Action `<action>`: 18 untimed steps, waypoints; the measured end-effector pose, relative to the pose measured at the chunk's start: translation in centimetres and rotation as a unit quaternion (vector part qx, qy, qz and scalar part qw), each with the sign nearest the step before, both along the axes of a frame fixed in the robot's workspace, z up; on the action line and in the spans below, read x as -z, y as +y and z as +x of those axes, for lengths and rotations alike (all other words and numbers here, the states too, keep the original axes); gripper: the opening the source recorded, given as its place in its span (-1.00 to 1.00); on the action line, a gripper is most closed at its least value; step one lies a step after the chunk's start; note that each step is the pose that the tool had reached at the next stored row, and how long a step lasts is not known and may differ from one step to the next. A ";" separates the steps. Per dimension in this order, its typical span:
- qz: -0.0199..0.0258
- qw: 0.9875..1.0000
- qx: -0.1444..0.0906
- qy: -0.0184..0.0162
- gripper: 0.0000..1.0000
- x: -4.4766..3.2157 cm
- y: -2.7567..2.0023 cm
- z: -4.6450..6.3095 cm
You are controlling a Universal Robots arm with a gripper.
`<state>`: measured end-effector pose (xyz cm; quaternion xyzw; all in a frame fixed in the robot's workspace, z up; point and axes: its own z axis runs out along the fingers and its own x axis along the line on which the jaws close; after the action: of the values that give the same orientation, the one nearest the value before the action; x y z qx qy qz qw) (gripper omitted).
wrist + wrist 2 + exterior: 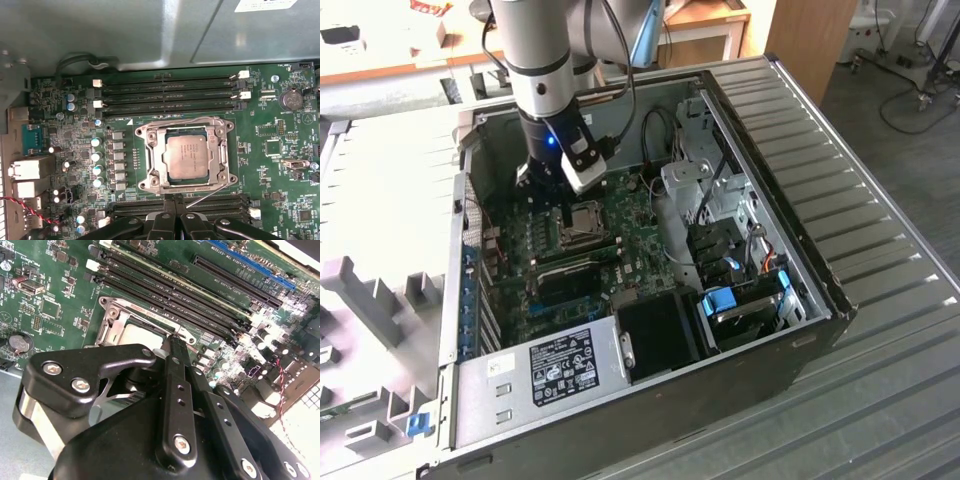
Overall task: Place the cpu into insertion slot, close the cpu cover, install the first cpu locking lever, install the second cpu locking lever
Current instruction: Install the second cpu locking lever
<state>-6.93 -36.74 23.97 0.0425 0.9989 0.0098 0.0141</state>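
Exterior view is showing an open computer case [800, 250] lying on its side on a ribbed grey table [880, 400], with a silver robot arm [535, 60] reaching down into it and hanging directly above the insertion slot [582, 222] on the green motherboard [640, 240]. First wrist view is looking straight down at that socket: the cpu [186, 155], its dull silver top facing up, is sitting inside the insertion slot [150, 127], and the cpu cover [220, 150], a thin grey metal frame, appears to be lying flat around it. Long black memory slots [167, 97] are running alongside the socket on two opposite sides. A thin wire locking lever [207, 196] is slanting away from the socket's corner toward the tool [172, 217], apparently not yet latched down. Another thin wire is running along the socket's far edge; whether it is locked I cannot tell. Second wrist view is showing the tool [172, 352] with its black fingers [176, 390] drawn nearly together, their tips sitting at the socket's edge beside that loose lever; whether they are gripping it I cannot tell. Judging from this, the chip is seated and the cover is down, while at least one lever is waiting to be secured
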 end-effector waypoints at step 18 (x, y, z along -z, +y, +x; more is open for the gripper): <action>0.000 1.000 0.000 0.000 -0.80 0.17 -0.02 -0.3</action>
<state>-7.24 -36.76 23.80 0.0425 0.9989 0.0093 0.0145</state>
